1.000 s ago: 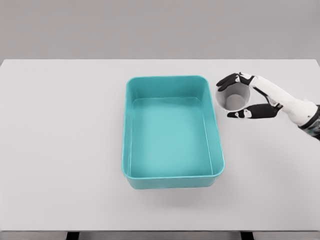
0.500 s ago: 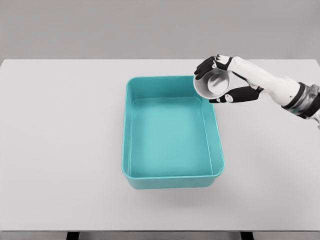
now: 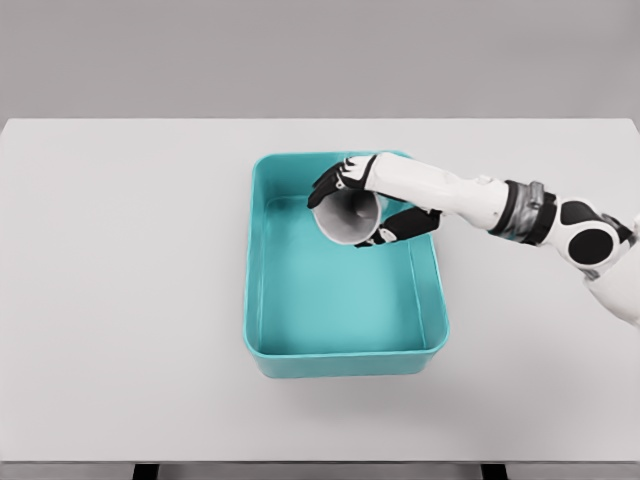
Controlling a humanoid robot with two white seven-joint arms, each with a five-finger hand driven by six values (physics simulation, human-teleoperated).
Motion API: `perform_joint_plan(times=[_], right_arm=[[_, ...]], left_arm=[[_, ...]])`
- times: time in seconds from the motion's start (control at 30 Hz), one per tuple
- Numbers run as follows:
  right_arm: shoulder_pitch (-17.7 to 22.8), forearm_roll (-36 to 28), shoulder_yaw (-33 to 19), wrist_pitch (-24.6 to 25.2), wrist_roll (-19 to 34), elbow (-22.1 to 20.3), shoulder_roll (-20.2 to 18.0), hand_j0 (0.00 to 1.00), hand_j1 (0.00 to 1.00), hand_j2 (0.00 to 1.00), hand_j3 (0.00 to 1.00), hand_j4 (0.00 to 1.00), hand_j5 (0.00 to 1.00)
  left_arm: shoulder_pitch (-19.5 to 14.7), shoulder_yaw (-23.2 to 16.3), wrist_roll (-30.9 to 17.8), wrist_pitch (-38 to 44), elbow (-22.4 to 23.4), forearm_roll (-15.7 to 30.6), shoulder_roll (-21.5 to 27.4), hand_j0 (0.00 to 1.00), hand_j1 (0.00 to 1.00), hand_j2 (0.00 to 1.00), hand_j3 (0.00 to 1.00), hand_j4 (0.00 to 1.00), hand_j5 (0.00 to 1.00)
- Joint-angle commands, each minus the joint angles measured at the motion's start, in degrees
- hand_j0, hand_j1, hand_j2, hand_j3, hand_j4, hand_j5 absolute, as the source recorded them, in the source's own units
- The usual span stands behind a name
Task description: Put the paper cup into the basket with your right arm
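Basket: teal, rectangular, at the middle of your white tabletop. Paper cup: tilted, mouth toward you, held above the basket's far end, inside its rim line. Right hand: fingers wrapped around the cup, arm reaching in across the basket's far right corner.

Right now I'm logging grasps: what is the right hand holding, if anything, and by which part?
The right hand holds the cup by its side wall, fingers on top and thumb beneath, over the basket.
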Motion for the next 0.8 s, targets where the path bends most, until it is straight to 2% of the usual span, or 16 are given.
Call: perform_joint_plan(times=[0.0, 0.17, 0.23, 0.27, 0.33, 0.4, 0.43, 0.5, 0.53, 0.57, 0.6, 0.77], right_arm=[[0.00, 0.89, 1.04, 0.10, -0.05, -0.01, 0.09, 0.98, 0.98, 0.98, 0.98, 0.98, 0.98], [-0.97, 1.06, 1.04, 0.10, 0.38, 0.34, -0.43, 1.00, 1.00, 1.00, 1.00, 1.00, 1.00], [-4.12, 1.41, 1.04, 0.10, 0.47, 0.43, -1.74, 1.00, 1.00, 1.00, 1.00, 1.00, 1.00], [-6.15, 1.59, 1.04, 0.10, 0.47, 0.43, -3.94, 1.00, 1.00, 1.00, 1.00, 1.00, 1.00], [-11.42, 2.20, 2.71, 0.10, 0.30, 0.43, -11.93, 1.00, 1.00, 1.00, 1.00, 1.00, 1.00], [-13.54, 2.20, 3.24, 0.10, -0.23, 0.43, -19.76, 1.00, 1.00, 1.00, 1.00, 1.00, 1.00], [-12.75, 2.20, 2.97, 0.10, -0.23, 0.43, -21.61, 1.00, 1.00, 1.00, 1.00, 1.00, 1.00], [-7.92, 2.47, 2.97, 0.10, -0.14, 0.43, -27.59, 1.00, 1.00, 1.00, 1.00, 1.00, 1.00], [-6.68, 3.52, 3.06, 0.10, 0.56, -0.27, -29.78, 1.00, 1.00, 1.00, 1.00, 1.00, 1.00], [-6.07, 7.28, 2.89, 0.10, 0.47, -1.59, -32.24, 1.00, 1.00, 1.00, 1.00, 1.00, 1.00], [-5.98, 10.54, 2.88, 0.10, 0.56, -3.00, -32.51, 1.00, 1.00, 1.00, 1.00, 1.00, 1.00], [-5.80, 10.90, 2.88, 0.10, 0.56, -3.26, -31.20, 1.00, 1.00, 1.00, 1.00, 1.00, 1.00]], left_arm=[[0.00, 0.00, 0.03, 0.01, 0.01, 0.01, 0.00, 1.00, 1.00, 1.00, 1.00, 1.00, 1.00], [0.00, 0.00, 0.03, 0.01, 0.01, 0.01, 0.00, 1.00, 1.00, 1.00, 1.00, 1.00, 1.00], [0.00, 0.00, -0.06, 0.01, 0.01, 0.01, 0.00, 1.00, 1.00, 1.00, 1.00, 1.00, 1.00], [0.00, 0.00, -0.06, 0.01, -0.08, 0.01, 0.00, 1.00, 1.00, 1.00, 1.00, 1.00, 1.00], [0.00, 0.00, 0.03, 0.01, -0.08, 0.01, 0.00, 1.00, 1.00, 1.00, 1.00, 1.00, 1.00], [0.00, 0.00, 0.03, 0.01, 0.01, 0.01, 0.00, 1.00, 1.00, 1.00, 1.00, 1.00, 1.00], [0.00, 0.00, -0.06, 0.01, -0.08, 0.01, 0.00, 1.00, 1.00, 1.00, 1.00, 1.00, 1.00], [0.00, 0.00, -0.06, 0.01, 0.01, 0.01, 0.00, 1.00, 1.00, 1.00, 1.00, 1.00, 1.00], [0.00, 0.00, 0.03, 0.01, -0.08, 0.01, 0.00, 1.00, 1.00, 1.00, 1.00, 1.00, 1.00], [0.00, 0.00, 0.03, 0.01, 0.01, 0.01, 0.00, 1.00, 1.00, 1.00, 1.00, 1.00, 1.00], [0.00, 0.00, 0.03, 0.01, -0.08, 0.01, 0.00, 1.00, 1.00, 1.00, 1.00, 1.00, 1.00], [0.00, 0.00, -0.06, 0.01, 0.01, 0.01, 0.00, 1.00, 1.00, 1.00, 1.00, 1.00, 1.00]])
